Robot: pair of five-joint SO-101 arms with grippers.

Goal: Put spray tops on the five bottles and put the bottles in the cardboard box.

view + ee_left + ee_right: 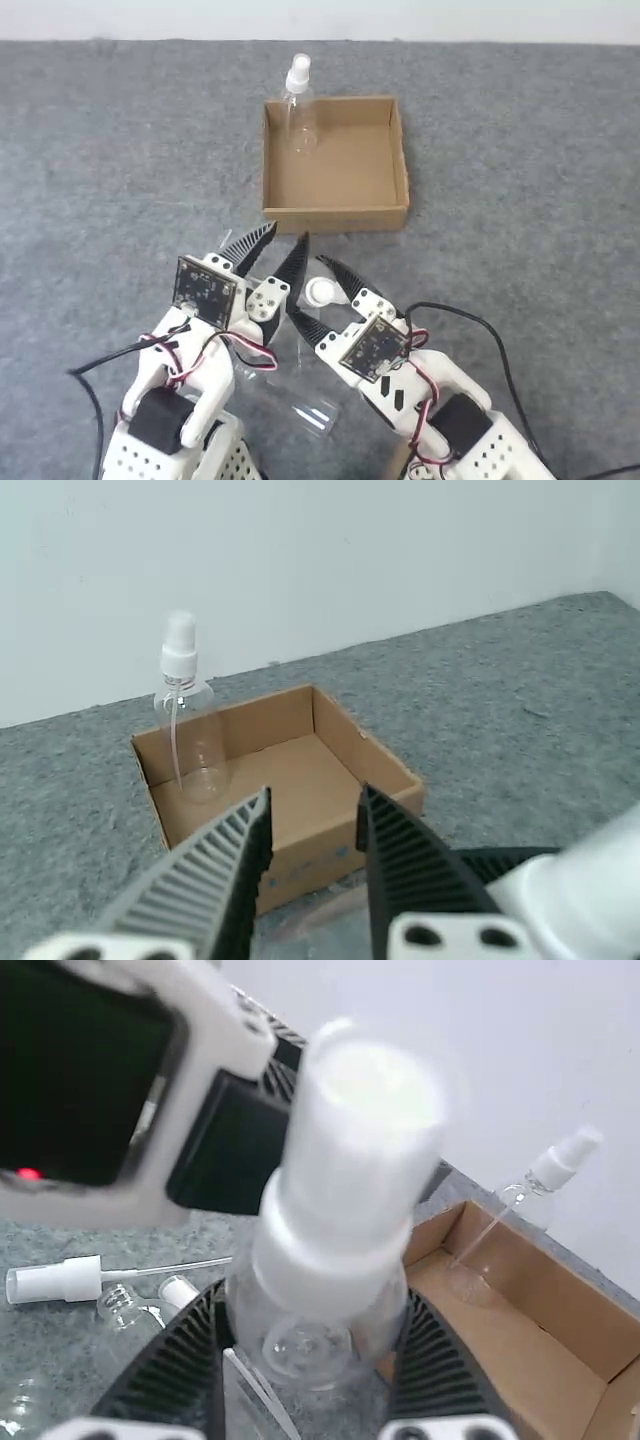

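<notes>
The cardboard box (pixel 335 212) (pixel 300 735) (pixel 560 1330) lies on the grey mat ahead of both arms. One clear bottle with a white spray top (pixel 299 105) (pixel 186 720) (pixel 545 1175) stands upright in its far left corner. My right gripper (pixel 306 286) (pixel 315 1352) is shut on another clear bottle (pixel 312 1345) that carries a white spray top (pixel 322 292) (pixel 345 1150) (pixel 590 880), just short of the box's near wall. My left gripper (pixel 288 232) (pixel 315 795) is close beside it, open, with nothing between its fingers.
A loose spray top with its thin tube (pixel 62 1281) and an uncapped bottle neck (pixel 120 1305) lie on the mat near the arms. Clear bottles (pixel 310 412) rest between the two arm bases. Black and red cables (pixel 470 330) trail by the arms.
</notes>
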